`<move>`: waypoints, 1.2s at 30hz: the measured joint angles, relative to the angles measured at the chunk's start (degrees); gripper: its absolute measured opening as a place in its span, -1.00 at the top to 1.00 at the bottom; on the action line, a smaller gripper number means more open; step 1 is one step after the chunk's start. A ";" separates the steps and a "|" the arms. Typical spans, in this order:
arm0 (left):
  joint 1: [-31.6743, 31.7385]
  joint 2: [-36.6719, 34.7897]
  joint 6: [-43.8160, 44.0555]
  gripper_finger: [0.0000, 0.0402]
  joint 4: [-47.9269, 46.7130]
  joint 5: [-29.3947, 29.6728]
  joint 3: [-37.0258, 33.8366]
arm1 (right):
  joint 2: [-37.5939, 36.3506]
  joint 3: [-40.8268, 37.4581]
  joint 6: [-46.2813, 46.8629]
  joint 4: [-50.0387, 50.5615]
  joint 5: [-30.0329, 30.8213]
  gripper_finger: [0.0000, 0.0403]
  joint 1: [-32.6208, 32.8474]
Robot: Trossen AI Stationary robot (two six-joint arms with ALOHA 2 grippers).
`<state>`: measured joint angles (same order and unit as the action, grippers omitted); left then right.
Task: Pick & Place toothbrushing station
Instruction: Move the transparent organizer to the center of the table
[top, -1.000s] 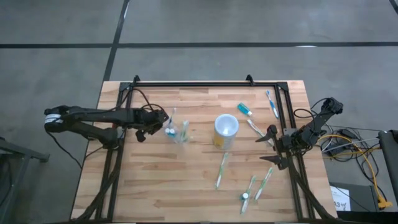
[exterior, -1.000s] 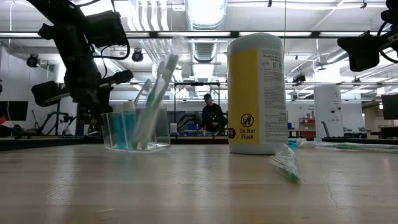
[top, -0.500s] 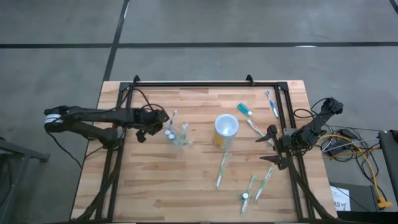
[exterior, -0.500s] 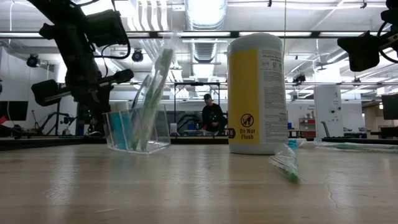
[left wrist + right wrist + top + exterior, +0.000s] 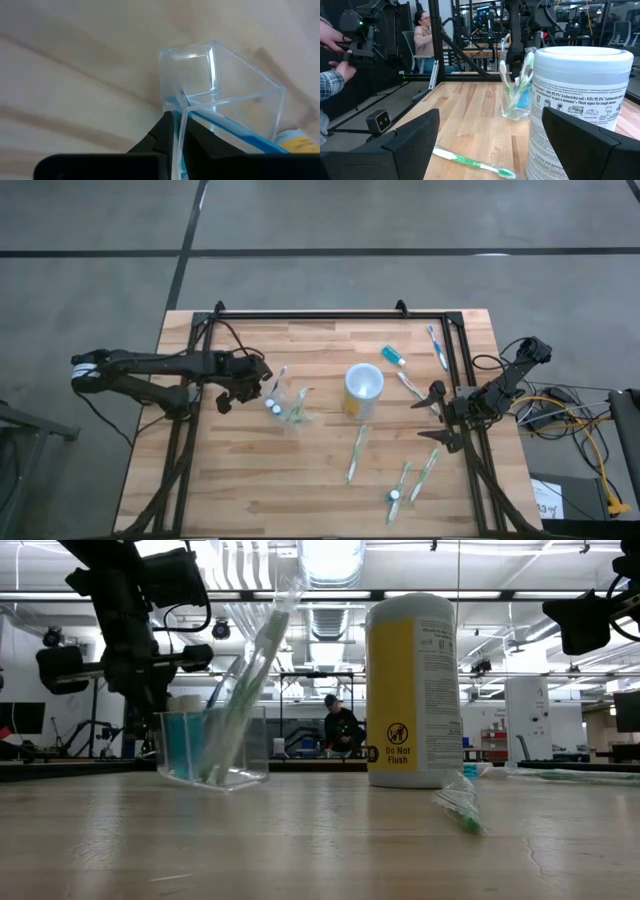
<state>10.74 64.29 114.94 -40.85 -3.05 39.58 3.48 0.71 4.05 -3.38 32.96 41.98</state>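
At the table's three o'clock edge the right gripper [image 5: 440, 418] waits, fingers spread wide and empty. Toward nine o'clock of the yellow wipes canister [image 5: 363, 390], the left gripper [image 5: 262, 381] pinches one wall of the tilted toothbrushing station [image 5: 292, 406].

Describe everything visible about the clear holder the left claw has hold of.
The holder is a small, colourless, see-through plastic box with flat walls and squared corners, open at the top. Green-and-white toothbrushes lean out of it, and something teal shows inside. It sits left of the yellow canister on the wooden table, tipped so one bottom edge is raised off the wood. The left claw is shut on one of its walls, a finger on each side.
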 joint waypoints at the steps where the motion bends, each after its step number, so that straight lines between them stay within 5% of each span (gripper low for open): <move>1: 0.01 0.00 0.25 0.85 -0.31 -1.00 -0.09 | 0.01 0.00 0.00 0.00 0.00 -0.71 0.00; 11: 0.03 0.00 0.86 0.87 -5.62 -9.03 -0.05 | 0.01 0.02 0.00 0.00 0.01 -0.72 0.00; 36: -5.31 5.39 0.98 0.88 3.21 -12.21 0.09 | -0.01 0.00 0.00 0.00 -0.01 -0.73 0.00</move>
<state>5.43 69.68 115.92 -37.64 -15.26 39.66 3.46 0.71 4.05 -3.38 32.95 41.98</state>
